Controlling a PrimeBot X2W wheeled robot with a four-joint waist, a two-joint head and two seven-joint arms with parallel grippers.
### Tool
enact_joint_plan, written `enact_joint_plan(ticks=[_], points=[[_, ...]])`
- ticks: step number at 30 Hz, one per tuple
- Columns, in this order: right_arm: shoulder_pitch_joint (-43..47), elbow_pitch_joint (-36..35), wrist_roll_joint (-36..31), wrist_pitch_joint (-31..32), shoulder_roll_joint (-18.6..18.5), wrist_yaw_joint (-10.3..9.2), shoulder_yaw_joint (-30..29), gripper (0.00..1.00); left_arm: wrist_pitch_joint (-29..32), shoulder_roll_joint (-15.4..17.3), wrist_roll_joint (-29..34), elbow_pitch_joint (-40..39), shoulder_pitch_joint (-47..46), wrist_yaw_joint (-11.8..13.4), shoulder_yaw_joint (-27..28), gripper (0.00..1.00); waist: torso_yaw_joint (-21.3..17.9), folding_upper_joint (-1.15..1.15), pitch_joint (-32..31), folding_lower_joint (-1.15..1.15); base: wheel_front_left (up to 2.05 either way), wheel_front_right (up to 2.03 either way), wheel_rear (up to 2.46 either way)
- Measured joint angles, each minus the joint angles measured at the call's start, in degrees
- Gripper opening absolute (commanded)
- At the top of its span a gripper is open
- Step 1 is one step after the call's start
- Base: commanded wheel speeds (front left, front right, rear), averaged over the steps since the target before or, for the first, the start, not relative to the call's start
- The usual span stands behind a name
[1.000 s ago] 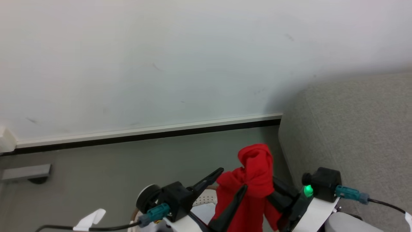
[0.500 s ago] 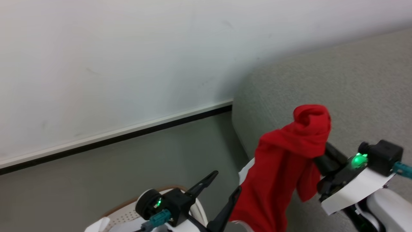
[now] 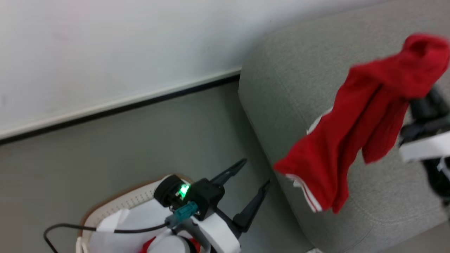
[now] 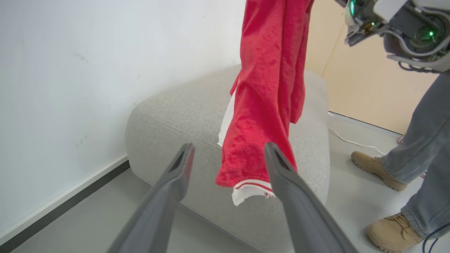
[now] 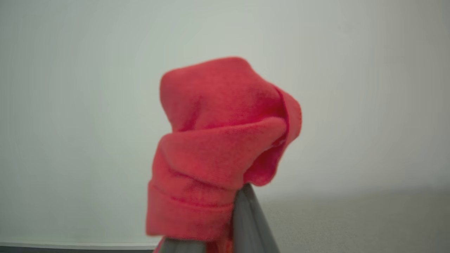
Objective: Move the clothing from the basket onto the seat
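Observation:
A red garment (image 3: pixel 358 123) with white stripes at its hem hangs from my right gripper (image 3: pixel 420 96), which is shut on its bunched top. It dangles over the grey sofa (image 3: pixel 281 88) without resting on it. The right wrist view has the red bunch (image 5: pixel 221 147) wrapped over a finger (image 5: pixel 246 218). My left gripper (image 3: pixel 256 172) stands open and holds nothing, just above the cream basket (image 3: pixel 116 207) with its brown rim; a bit of red cloth (image 3: pixel 149 246) shows inside. In the left wrist view the garment (image 4: pixel 267 88) hangs beyond my open left gripper (image 4: pixel 227 149), in front of the sofa (image 4: pixel 175 116).
A white wall with a dark skirting strip (image 3: pixel 123 107) runs behind the grey floor. A person's legs in jeans and tan shoes (image 4: pixel 372 165) stand right of the sofa. A white cable (image 4: pixel 351 142) lies on the floor there.
The head camera has swung right, bringing more of the sofa into view. My right gripper has carried the red garment up and right, from above the basket to over the sofa. The left gripper stays open.

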Motion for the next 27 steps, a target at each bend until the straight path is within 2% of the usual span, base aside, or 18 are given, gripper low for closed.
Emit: enact_joint_plan(ticks=[5, 9, 18, 22, 27], points=[[-11.6, 6.1, -1.7, 2.5, -0.5, 0.00, -9.2, 0.00, 0.8, 0.3, 0.9, 0.3, -4.2, -0.3, 0.0, 1.00, 1.8, 0.00, 5.7, 0.01, 0.00, 0.00, 0.00], [-23.2, 11.3, -4.1, 5.7, -2.6, 0.00, -15.9, 0.00, 0.8, 0.4, 1.4, 0.8, -7.0, -0.5, 0.3, 1.00, 4.1, 0.00, 10.4, 0.01, 0.00, 0.00, 0.00], [-45.7, 24.5, -15.3, 11.4, -10.6, 0.01, -27.2, 0.00, -0.5, -0.1, 2.1, 1.5, -10.6, 0.4, 1.1, 1.00, 11.6, -0.01, 18.9, 0.02, 0.00, 0.00, 0.00], [-49.7, 31.4, -19.3, 10.8, -11.6, 0.01, -30.7, 0.00, -1.3, -0.4, 2.8, 2.4, -11.2, 0.6, 0.5, 1.00, 15.0, -0.01, 21.8, 0.01, 0.00, 0.00, 0.00], [-47.1, 41.9, -22.2, 7.5, -9.6, 0.01, -34.9, 0.00, -2.3, -1.1, 2.8, 3.7, -10.8, 1.6, 0.2, 1.00, 18.5, 0.00, 24.8, 0.01, 0.00, 0.00, 0.00]])
